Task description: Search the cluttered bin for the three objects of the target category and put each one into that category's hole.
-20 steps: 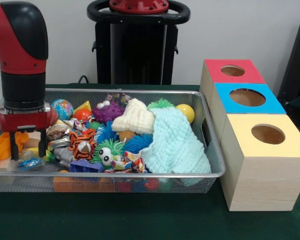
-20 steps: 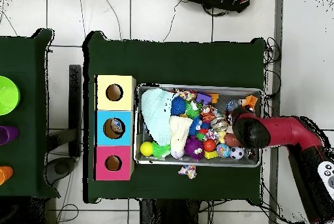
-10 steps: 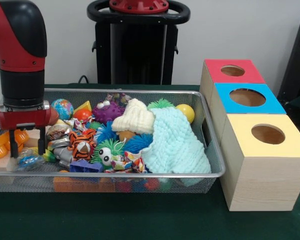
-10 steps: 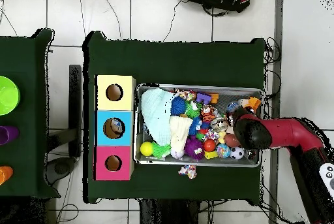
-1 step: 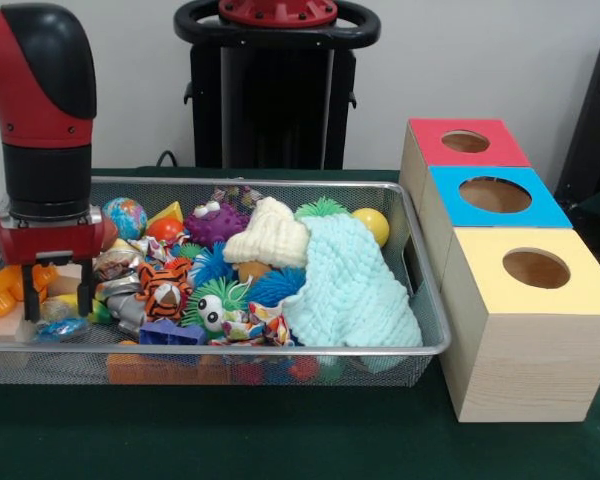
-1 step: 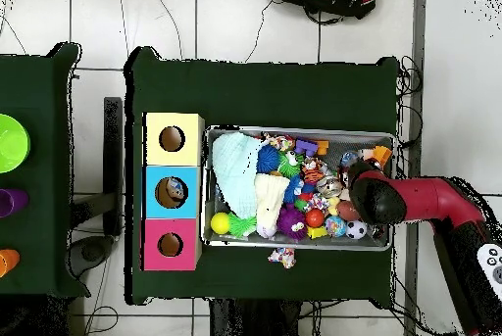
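The red-and-black pincer (image 5: pixel 55 292) is lowered into the end of the silver wire-mesh bin (image 5: pixel 280 352), its two dark fingers (image 5: pixel 27 298) spread apart with nothing held between them. It is set over an orange plastic toy (image 5: pixel 2 295) and a small clear-blue wrapped piece (image 5: pixel 56 325), with a tiger-striped soft toy (image 5: pixel 164 286) just beside it. The searching step is judged to be in hand: no object has been gripped, and which category is wanted cannot be told. The next move would call for the fingers to be settled round one piece and closed before a lift toward the three wooden boxes with red, blue and yellow holed tops (image 5: pixel 495 195), which stand beside the bin's opposite end. In the overhead view, something small is seen inside the blue hole (image 6: pixel 171 192), and a small patterned item (image 6: pixel 282 257) lies outside the bin. Compared with half a second ago, the pincer has been kept in nearly the same place.
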Available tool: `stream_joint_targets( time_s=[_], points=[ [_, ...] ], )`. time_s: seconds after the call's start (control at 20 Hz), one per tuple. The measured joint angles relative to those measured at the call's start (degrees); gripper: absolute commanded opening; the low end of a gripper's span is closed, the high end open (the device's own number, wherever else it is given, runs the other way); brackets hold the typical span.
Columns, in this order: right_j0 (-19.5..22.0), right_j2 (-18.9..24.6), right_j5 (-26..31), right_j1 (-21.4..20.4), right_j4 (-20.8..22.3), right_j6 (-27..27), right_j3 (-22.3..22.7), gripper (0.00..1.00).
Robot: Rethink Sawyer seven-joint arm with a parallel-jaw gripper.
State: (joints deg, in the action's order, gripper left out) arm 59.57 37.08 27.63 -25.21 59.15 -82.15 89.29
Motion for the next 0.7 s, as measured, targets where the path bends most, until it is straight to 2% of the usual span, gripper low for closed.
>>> stream_joint_targets(
  time_s=[0.25, 0.7],
  points=[
    [0.0, -0.3, -2.2, 0.5, 0.7, 0.0, 0.0, 0.0],
    [-0.5, -0.7, -2.5, 0.4, 0.7, 0.0, -0.1, 0.0]
  ],
)
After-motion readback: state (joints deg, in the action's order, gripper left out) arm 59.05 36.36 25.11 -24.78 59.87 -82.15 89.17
